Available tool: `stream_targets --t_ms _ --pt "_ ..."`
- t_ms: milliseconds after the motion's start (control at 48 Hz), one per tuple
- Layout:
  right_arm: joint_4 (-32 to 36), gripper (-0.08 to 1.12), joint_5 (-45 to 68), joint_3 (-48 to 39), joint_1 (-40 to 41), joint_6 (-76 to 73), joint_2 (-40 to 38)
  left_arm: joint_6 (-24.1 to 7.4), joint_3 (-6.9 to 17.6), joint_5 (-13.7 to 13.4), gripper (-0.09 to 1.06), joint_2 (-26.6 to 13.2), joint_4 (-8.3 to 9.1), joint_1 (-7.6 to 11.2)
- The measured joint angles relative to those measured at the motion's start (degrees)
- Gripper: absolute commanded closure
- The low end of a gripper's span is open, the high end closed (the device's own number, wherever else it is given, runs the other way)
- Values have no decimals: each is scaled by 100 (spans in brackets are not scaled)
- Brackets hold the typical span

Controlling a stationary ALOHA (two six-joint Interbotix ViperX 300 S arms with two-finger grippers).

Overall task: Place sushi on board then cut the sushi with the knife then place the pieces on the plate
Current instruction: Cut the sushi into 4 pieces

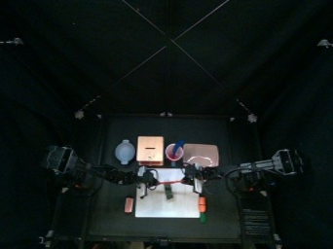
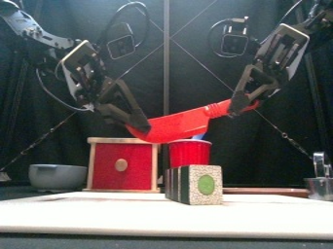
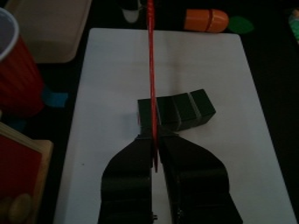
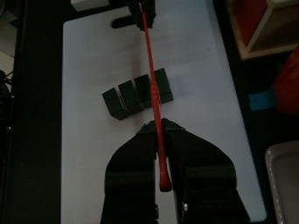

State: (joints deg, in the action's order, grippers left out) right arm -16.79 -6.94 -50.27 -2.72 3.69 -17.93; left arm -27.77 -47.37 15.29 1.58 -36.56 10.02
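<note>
Your black surface (image 1: 111, 222) carries a white cutting board (image 2: 78, 209) at its front centre. Behind the board stands a row: a pale wooden box with a red drawer front (image 2: 121, 164), a flat pink tray (image 1: 201, 154) at the right end, a blue-grey bowl (image 2: 57, 176) at the left end, and a red cup (image 2: 190, 155) between box and tray. On the board rests the toy sushi roll of dark green blocks (image 2: 196, 185), its blocks side by side and touching. Above the roll and clear of it, a red toy knife (image 2: 189, 120) slants across. Your left end effector (image 2: 140, 124) is pressed together on its lower end and your right end effector (image 2: 239, 105) pinches the higher end
</note>
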Motion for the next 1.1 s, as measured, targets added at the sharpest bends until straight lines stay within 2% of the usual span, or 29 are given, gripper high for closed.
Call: stream_targets --t_ms 333,458,1104 --pt "-105 72 -88 -9 9 0 334 9 237 -316 55 -343 -176 62" --pt "-114 72 -97 0 9 0 439 9 246 -325 55 -387 -229 79" --pt "-105 72 -123 -9 149 0 545 9 264 -299 55 -519 -246 70"
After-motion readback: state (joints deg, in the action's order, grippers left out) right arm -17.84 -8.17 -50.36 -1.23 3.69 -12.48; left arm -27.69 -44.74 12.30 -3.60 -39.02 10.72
